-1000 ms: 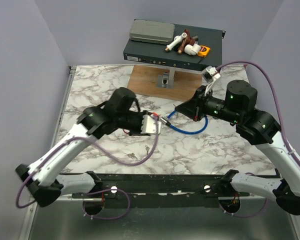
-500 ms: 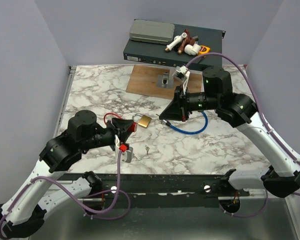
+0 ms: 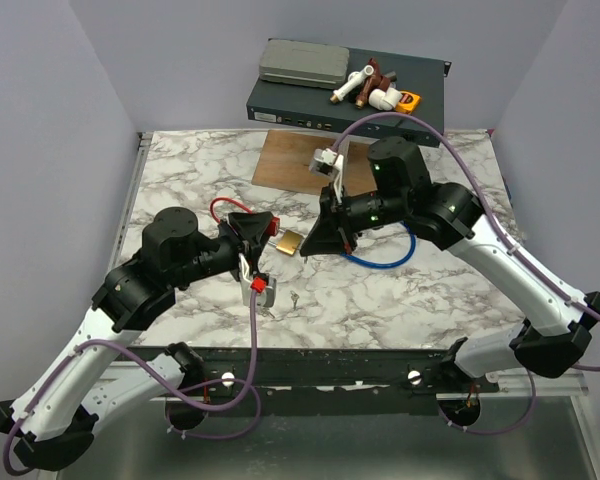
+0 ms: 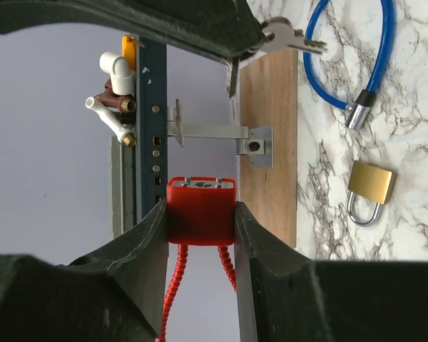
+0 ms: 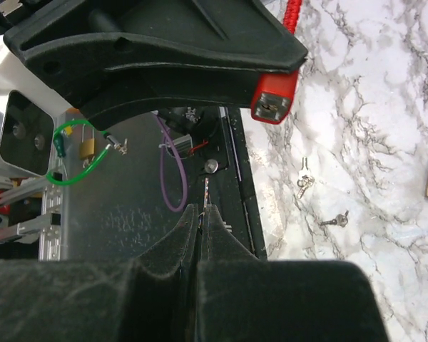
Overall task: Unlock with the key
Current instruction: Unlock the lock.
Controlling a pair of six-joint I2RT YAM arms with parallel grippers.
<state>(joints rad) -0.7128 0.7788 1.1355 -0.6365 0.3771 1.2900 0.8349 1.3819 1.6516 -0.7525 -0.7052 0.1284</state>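
My left gripper (image 4: pixel 200 214) is shut on the body of a red cable lock (image 4: pixel 200 212), its keyhole end pointing away from the wrist and its red cable hanging back between the fingers. From the top, the left gripper (image 3: pixel 261 230) and the right gripper (image 3: pixel 315 240) face each other over the table's middle, a short gap apart. The right gripper (image 5: pixel 202 211) is shut on a small silver key (image 5: pixel 207 191), whose blade sticks out past the fingertips. The red lock's keyhole face (image 5: pixel 274 96) shows ahead of it, up and to the right. The key (image 4: pixel 292 39) also shows in the left wrist view.
A brass padlock (image 3: pixel 288 243) lies between the grippers, and a blue cable lock (image 3: pixel 380 255) lies under the right arm. Loose keys (image 3: pixel 295 298) lie near the front edge. A wooden board (image 3: pixel 290 160) with a metal latch and a black rack box (image 3: pixel 345 100) stand at the back.
The right gripper has swung left and nearer with the key, toward the left gripper. The left arm pulled back, turned the red lock to face it, then rose slightly.
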